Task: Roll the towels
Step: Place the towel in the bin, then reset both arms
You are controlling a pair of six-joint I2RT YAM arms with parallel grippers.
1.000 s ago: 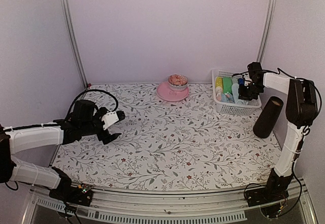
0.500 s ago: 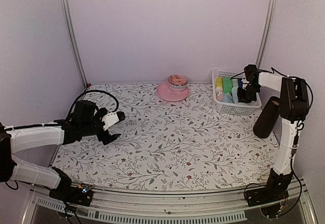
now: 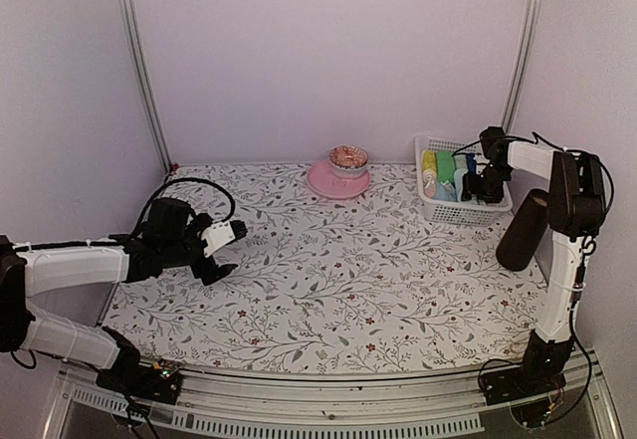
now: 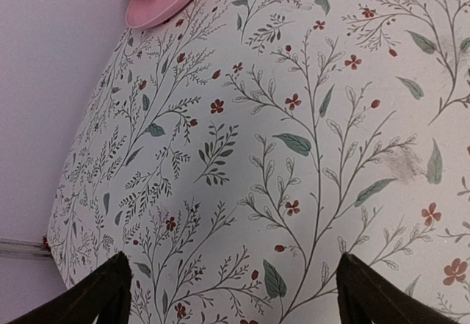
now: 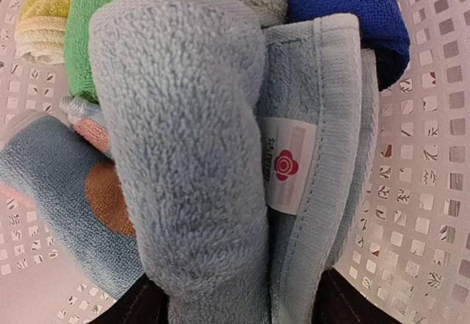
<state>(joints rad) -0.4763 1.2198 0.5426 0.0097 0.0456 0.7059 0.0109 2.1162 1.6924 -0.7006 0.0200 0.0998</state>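
**Pale blue terry roll lies in the far-right basket**

The right arm stretches to the white basket (image 3: 468, 212) at the far right, and the right gripper (image 3: 481, 188) dips inside. Its dark fingers (image 5: 139, 306) flank a rolled pale blue towel (image 5: 183, 155); I cannot tell whether they press it. The roll is plush, with a white label (image 5: 285, 164) on its hem, and it touches the green roll (image 5: 95, 15) and dark blue roll (image 5: 345, 8). The left arm lies low at the near left, and the left gripper (image 3: 227, 252) is spread wide over the floral tablecloth (image 4: 308, 118).

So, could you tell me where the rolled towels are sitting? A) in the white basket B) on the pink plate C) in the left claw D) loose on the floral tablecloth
A: the rolled towels lie packed together in the white basket at far right.
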